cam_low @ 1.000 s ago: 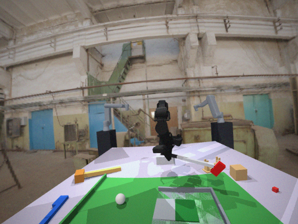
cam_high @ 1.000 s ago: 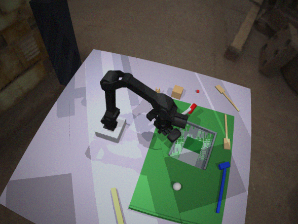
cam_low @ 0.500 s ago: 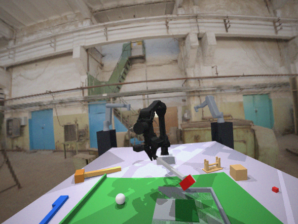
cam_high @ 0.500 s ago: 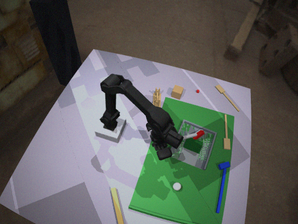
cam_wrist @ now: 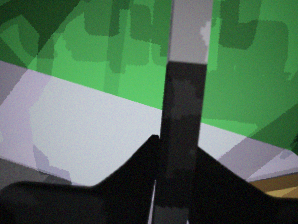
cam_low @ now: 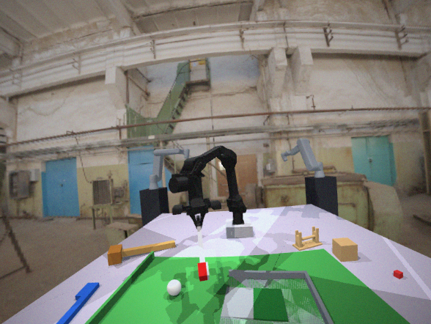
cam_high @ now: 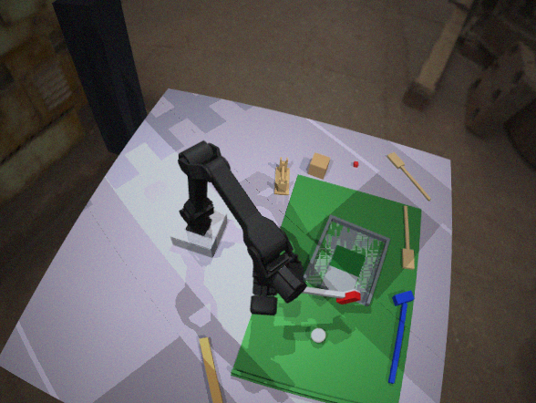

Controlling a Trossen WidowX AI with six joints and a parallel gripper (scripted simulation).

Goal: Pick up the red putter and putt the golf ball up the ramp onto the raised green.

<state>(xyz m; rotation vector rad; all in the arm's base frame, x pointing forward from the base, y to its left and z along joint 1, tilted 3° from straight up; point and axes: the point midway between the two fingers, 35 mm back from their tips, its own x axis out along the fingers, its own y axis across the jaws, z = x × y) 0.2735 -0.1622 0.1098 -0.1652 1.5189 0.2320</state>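
Observation:
My gripper is shut on the red putter's black handle. The putter points down and outward over the green mat; its grey shaft ends in the red head. The head appears slightly above the mat; its exact height is unclear. The white golf ball lies on the mat near the head, apart from it. The light grey ramp leads to the dark green raised square. The fingertips are hidden in the top view.
A grey wall frames the green area. A blue club lies at the mat's side. An orange mallet lies off the mat. A wooden stand and block stand beyond the mat.

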